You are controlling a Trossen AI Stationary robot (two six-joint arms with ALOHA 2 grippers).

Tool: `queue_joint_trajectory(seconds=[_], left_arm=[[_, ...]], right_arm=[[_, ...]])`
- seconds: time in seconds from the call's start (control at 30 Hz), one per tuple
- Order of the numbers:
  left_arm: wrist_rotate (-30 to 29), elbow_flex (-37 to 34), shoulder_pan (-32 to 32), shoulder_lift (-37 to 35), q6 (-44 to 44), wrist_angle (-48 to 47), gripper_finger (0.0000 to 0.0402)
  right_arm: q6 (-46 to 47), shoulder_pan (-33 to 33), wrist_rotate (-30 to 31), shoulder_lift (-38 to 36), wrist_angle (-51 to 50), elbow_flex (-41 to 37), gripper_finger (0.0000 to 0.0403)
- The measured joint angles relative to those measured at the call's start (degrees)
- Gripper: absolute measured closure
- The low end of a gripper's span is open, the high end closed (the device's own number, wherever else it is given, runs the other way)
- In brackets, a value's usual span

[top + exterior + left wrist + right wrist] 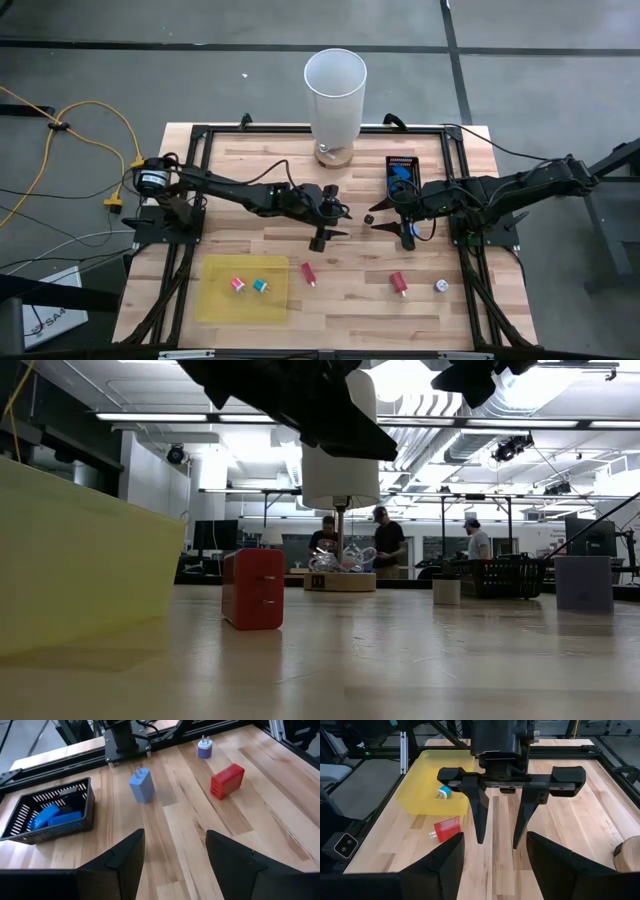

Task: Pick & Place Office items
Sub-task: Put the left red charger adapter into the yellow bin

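— Where are your grippers?

— Both over the middle of the wooden table, facing each other. My left gripper hangs with fingers spread and empty — the right wrist view shows them pointing down above bare wood. My right gripper is spread wide too, holding nothing.

— And the office items?

— A red charger block lies just beside the yellow tray, on the bare wood. Inside that tray sit a red piece and a teal one, close together. Another red block lies nearer my right side, with a whitish round plug beside it. A small dark piece rests between my two grippers.

— Anything in the black basket?

— Blue pieces. The tall white cylinder stands at the table's far edge.
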Motion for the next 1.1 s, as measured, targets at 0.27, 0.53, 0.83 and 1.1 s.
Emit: queue_joint_trajectory(seconds=[0.27,0.53,0.83,1.1], left_arm=[[6.0,0.0,0.0,0.0,1.1,-2.1,0.02],[21.0,0.0,-0.1,0.0,6.2,-5.5,0.02],[29.9,0.0,-0.1,0.0,11.2,-10.0,0.02],[27.2,0.0,-0.1,0.0,11.5,-10.0,0.02]], right_arm=[[0.0,0.0,0.0,0.0,0.0,0.0,0.0201],[0.0,0.0,0.0,0.0,0.0,0.0,0.0201],[0.0,0.0,0.0,0.0,0.0,0.0,0.0201],[0.0,0.0,0.0,0.0,0.0,0.0,0.0201]])
